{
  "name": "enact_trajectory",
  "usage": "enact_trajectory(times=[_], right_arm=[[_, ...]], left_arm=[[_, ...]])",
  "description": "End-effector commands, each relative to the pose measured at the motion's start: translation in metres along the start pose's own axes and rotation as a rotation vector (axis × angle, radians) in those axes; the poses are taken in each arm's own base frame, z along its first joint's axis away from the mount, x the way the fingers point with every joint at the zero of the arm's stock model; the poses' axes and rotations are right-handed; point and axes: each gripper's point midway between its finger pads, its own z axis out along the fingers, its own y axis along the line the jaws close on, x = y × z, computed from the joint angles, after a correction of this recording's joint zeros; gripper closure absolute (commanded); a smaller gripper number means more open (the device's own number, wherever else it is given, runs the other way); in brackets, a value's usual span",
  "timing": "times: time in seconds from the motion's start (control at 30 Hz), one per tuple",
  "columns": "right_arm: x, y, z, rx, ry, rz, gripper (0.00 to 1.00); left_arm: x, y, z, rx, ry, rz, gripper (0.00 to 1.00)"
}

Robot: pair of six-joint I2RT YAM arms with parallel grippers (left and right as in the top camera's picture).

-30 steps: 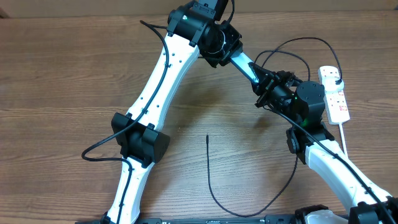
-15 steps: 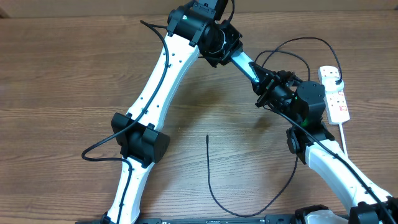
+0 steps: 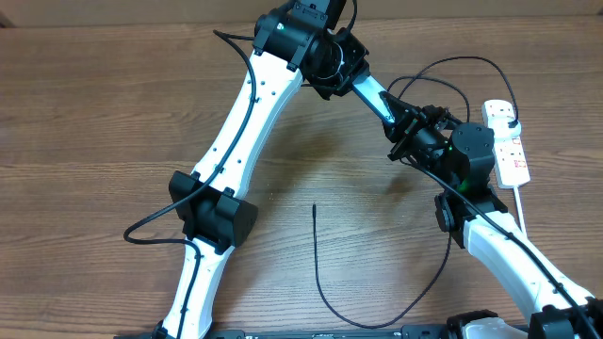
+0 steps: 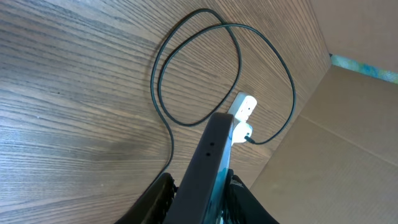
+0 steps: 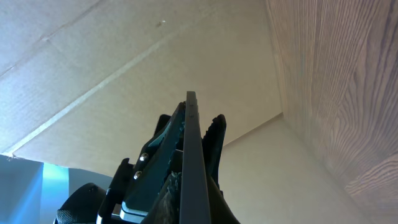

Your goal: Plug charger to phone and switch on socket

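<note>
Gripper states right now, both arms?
Left gripper: closed on the phone.
Right gripper: closed on the phone's other end.

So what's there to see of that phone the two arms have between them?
The phone is a slim slab with a glossy teal screen and dark edges. It is lifted off the wooden table and tilted, with one end clamped by the left gripper and the other by the right gripper. Both wrist cameras see it nearly edge-on, as a thin dark strip. No plug shows in it. The charger lies apart on the wood.
</note>
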Motion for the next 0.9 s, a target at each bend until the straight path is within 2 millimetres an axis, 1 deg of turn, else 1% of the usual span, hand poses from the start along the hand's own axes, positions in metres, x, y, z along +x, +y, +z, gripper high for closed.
enact_trajectory(times=[0.0, 0.2, 0.27, 0.3, 0.87], right_arm=[[0.0245, 0.0192, 0.0003, -0.038, 0.084, 0.065, 0.96], [0.0249, 0.0197, 0.0003, -0.040, 0.086, 0.064, 0.96], [0.0251, 0.0196, 0.0003, -0.040, 0.087, 0.064, 0.96], [0.0255, 0.0194, 0.0002, -0.038, 0.089, 0.064, 0.96], [0.0270, 0.0183, 0.0001, -0.032, 0.098, 0.063, 0.96]], left_arm=[[0.0021, 0.0089, 0.0031, -0.054, -0.039, 0.015, 0.84], [0.0024, 0.0095, 0.0034, -0.059, -0.043, 0.016, 0.90], [0.0020, 0.0097, 0.0034, -0.060, -0.046, 0.016, 0.95], [0.0021, 0.0096, 0.0034, -0.060, -0.046, 0.017, 0.96], [0.0019, 0.0087, 0.0035, -0.056, -0.047, 0.009, 0.96]])
